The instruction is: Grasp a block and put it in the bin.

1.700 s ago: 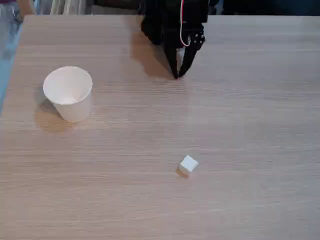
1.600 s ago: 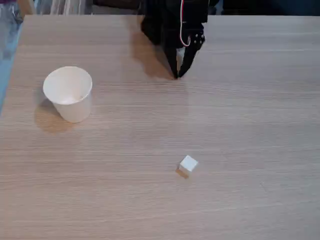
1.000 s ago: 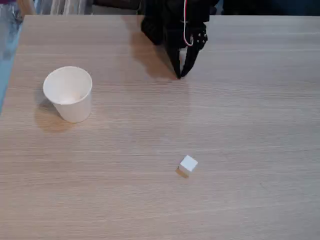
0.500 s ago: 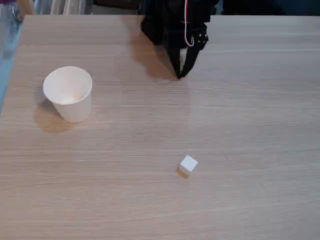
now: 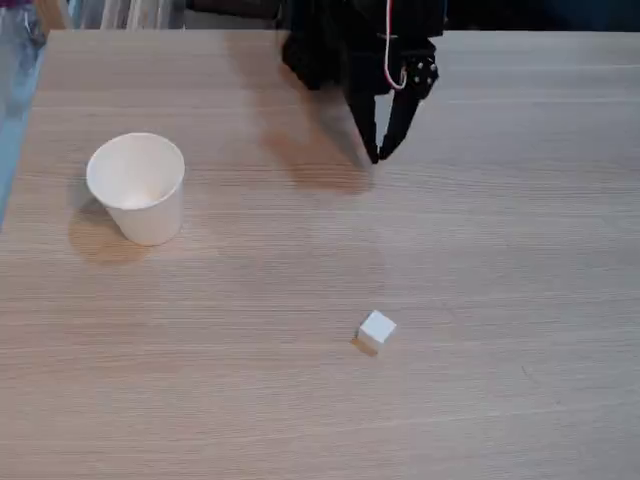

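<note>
Nearest, block (image 5: 376, 330) sits alone on bare table (image 5: 500, 280), white top, tan underside. Farther back at left, cup (image 5: 137, 187) upright, well apart from it. At far edge, black gripper (image 5: 376, 157) points down above the wood, jaws together at tips, holding nothing.

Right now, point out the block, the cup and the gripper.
block (image 5: 376, 329): fixed view, on its white top face.
cup (image 5: 150, 215): fixed view, on its outer wall.
gripper (image 5: 377, 156): fixed view, midway between the fingertips.
</note>
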`<state>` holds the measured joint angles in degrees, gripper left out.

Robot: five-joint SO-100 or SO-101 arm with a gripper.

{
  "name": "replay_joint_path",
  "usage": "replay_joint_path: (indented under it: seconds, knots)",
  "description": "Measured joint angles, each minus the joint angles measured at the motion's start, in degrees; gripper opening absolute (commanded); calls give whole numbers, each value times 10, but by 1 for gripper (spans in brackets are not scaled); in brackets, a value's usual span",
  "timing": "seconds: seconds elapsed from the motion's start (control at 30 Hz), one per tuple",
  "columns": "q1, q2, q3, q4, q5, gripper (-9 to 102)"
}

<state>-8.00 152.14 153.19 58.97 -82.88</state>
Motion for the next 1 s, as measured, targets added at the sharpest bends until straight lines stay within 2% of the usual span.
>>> replay_joint_path:
  seconds: [0.17,0.63,1.0]
  knots:
    - [25,-64,-31,-20,-6,11]
    - [46,-250,-192,-24,12,22]
    - [46,-343,-260,-46,25,21]
